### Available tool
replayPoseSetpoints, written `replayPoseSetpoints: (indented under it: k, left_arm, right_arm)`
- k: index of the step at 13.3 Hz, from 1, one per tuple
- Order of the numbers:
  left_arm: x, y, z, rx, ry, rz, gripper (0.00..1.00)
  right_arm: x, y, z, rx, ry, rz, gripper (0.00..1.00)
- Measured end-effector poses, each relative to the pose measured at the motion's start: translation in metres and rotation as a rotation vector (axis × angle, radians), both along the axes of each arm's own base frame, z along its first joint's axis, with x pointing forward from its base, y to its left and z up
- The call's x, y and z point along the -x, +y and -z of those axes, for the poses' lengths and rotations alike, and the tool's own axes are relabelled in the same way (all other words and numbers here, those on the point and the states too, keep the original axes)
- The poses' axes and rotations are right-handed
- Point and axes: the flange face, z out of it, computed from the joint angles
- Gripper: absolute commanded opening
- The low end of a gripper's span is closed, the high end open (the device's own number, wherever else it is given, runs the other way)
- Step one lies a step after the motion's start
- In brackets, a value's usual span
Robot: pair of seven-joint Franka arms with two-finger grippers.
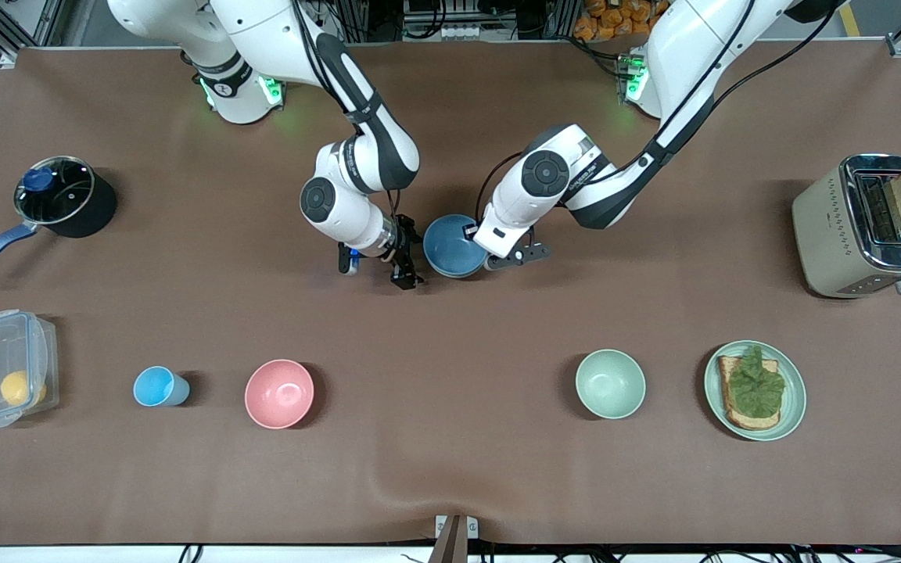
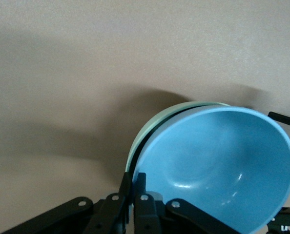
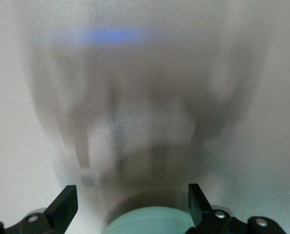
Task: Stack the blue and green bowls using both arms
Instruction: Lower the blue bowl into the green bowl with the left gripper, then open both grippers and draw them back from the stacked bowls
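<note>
My left pincer (image 2: 130, 195) clamped on rim of round matte blue bowl (image 1: 450, 244), nested in pale sage-green bowl (image 2: 150, 129), mid-counter (image 1: 450, 469). Right pincer (image 1: 376, 270) apart, beside them.

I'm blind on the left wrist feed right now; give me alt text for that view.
The blue bowl sits nested inside a green bowl, whose pale rim shows just outside the blue one. The left gripper is shut on the blue rim, its black fingers pinching it. The brown table fills the rest.
</note>
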Motion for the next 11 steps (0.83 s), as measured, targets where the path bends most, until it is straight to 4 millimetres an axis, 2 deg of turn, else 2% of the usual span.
replayPoseSetpoints:
  k: [1, 2, 3, 4, 5, 9, 11]
  left_arm:
    - [0.0, 0.0, 0.001, -0.001, 0.003, -0.005, 0.0]
    - [0.0, 0.0, 0.002, -0.002, 0.005, -0.01, 0.14]
    - [0.0, 0.0, 0.002, -0.003, 0.007, -0.016, 0.48]
    - [0.0, 0.0, 0.002, -0.003, 0.008, -0.021, 0.97]
    - [-0.001, 0.0, 0.002, -0.004, 0.008, -0.025, 1.0]
    - [-0.005, 0.0, -0.002, 0.0, 0.003, -0.048, 1.0]
    - [-0.013, 0.0, -0.012, 0.009, -0.016, -0.058, 1.0]
  right_arm:
    - [0.0, 0.0, 0.0, 0.0, 0.0, 0.0, 1.0]
    - [0.0, 0.0, -0.001, -0.001, -0.001, 0.0, 1.0]
    - [0.0, 0.001, -0.001, -0.002, -0.001, 0.0, 1.0]
    - [0.0, 0.001, -0.002, -0.004, 0.001, -0.001, 1.0]
    - [0.0, 0.001, -0.003, -0.005, 0.004, -0.003, 1.0]
    - [0.0, 0.001, -0.003, -0.006, 0.005, -0.004, 1.0]
    - [0.0, 0.001, -0.005, -0.008, 0.0, -0.016, 1.0]
